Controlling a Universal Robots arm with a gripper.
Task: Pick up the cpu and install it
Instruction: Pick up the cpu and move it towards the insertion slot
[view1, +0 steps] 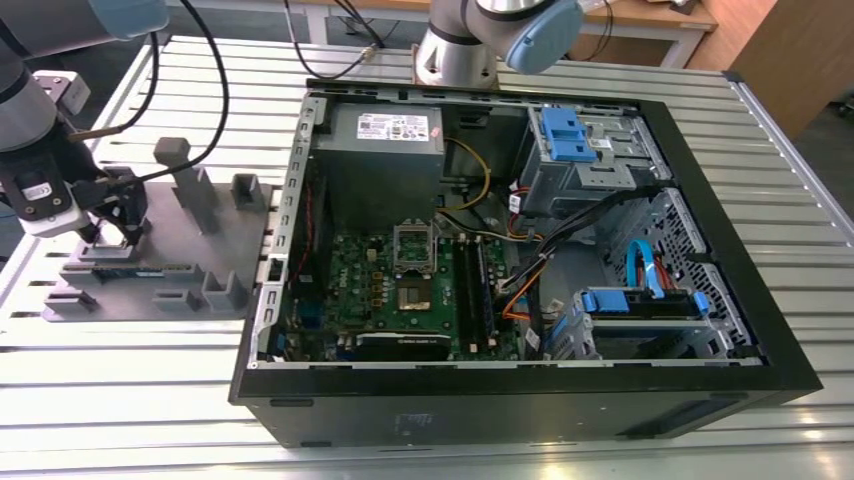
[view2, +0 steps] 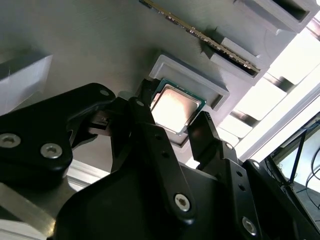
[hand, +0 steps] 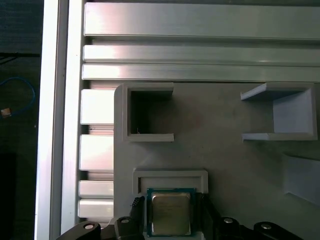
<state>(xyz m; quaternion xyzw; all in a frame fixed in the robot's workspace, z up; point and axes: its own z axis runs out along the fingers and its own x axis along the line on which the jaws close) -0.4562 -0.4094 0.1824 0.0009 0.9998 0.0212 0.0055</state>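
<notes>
Open computer case (view1: 534, 400) on slatted metal table (view1: 134, 400), motherboard (view1: 400, 290) inside. Grey fixture tray (view1: 187, 250) at the exterior view's left; gripper (view1: 114, 238) low over it, possibly touching.

My arm (view1: 461, 45) shows grey tubes with pale blue joint caps and black cables (view1: 223, 90); the gripper (view2: 172, 117) is black, dotted with silver screws.

Exterior view high, wide; both wrist views close (sharing cpu (hand: 171, 214) (view2: 175, 107)).
</notes>
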